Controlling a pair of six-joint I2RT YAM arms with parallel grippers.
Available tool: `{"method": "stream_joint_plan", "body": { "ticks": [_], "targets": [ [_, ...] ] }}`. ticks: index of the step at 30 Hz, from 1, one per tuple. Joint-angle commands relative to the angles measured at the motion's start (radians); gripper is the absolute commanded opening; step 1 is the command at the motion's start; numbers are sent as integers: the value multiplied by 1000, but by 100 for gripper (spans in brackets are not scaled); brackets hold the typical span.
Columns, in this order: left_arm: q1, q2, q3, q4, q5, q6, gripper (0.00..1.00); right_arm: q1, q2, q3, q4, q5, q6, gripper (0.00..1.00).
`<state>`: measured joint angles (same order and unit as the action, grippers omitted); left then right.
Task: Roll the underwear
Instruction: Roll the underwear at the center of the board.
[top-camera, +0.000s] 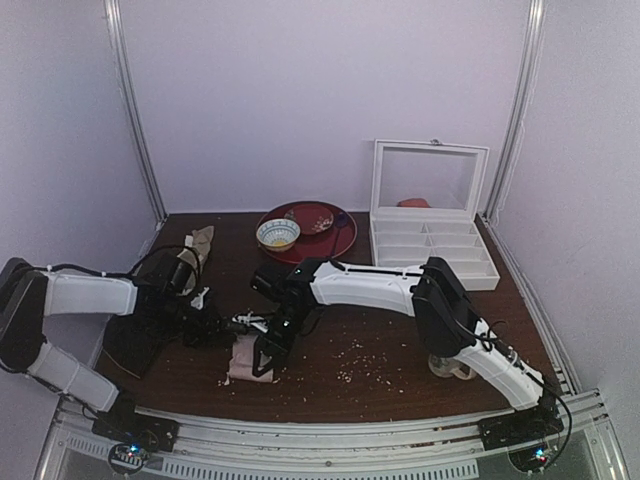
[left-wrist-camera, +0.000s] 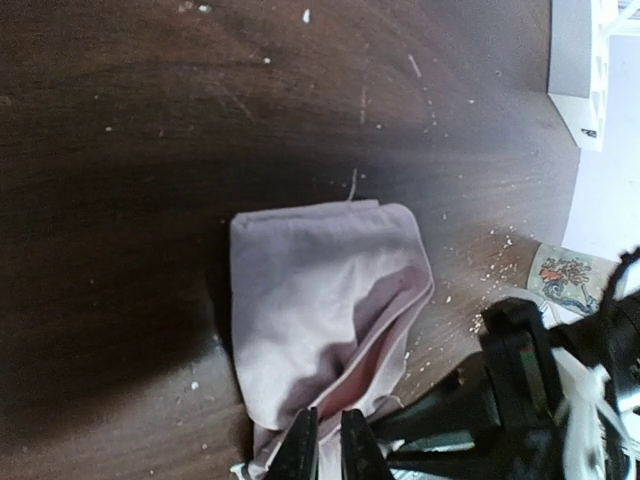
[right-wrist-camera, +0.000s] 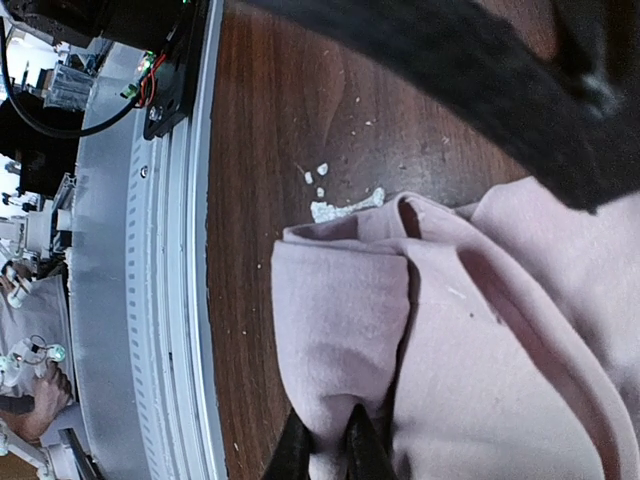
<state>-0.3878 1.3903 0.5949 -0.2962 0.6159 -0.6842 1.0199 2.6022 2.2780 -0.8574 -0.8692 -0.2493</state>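
The underwear (left-wrist-camera: 320, 300) lies bunched and half folded on the table (top-camera: 400, 385), at about 7 o'clock from the table's middle and close to the near rail. Both pincers are on it. The left pincer (left-wrist-camera: 328, 448) is drawn narrow onto the cloth's edge, at 6 o'clock in its own view. The right pincer (right-wrist-camera: 328, 452) is nipped almost fully together on a thick fold, also at 6 o'clock in its view.

The likeliest failure is slippage. The fabric is thin and slack, and each nip takes only a small bite, so a turn or a tug in opposite directions could pull an edge free and let the folds spring open. The two wrists also work very near each other, with the right one's dark body just at 4 o'clock of the garment in the left view, so a careless rotation could knock them together. A roll begun on uneven layers would probably come out loose and lopsided. Dragging toward 6 o'clock risks catching the rail, and the crumbs (right-wrist-camera: 335, 208) beside the cloth could get wound in.
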Motion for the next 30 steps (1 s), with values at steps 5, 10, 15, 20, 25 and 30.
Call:
{"method": "stream_joint_plan", "body": {
  "ticks": [5,10,15,20,25,30],
  "targets": [
    [-2,-54,12,-102,-42,21,13,-12,61,-22,0,7,62,0],
    [-2,-90,-24,-97,-46,2,15,-11,62,-25,2,12,72,0],
    [-2,-162,-77,-109,-52,-11,20,-13,67,-22,-2,13,82,0],
    [-2,-229,-177,-7,13,-63,30,-15,75,-21,9,7,102,0],
    [-2,-280,-281,106,82,-101,40,-14,74,-19,19,9,113,0],
    [-3,-278,-331,227,122,-126,45,-15,74,-17,28,12,124,0]
  ]
}}
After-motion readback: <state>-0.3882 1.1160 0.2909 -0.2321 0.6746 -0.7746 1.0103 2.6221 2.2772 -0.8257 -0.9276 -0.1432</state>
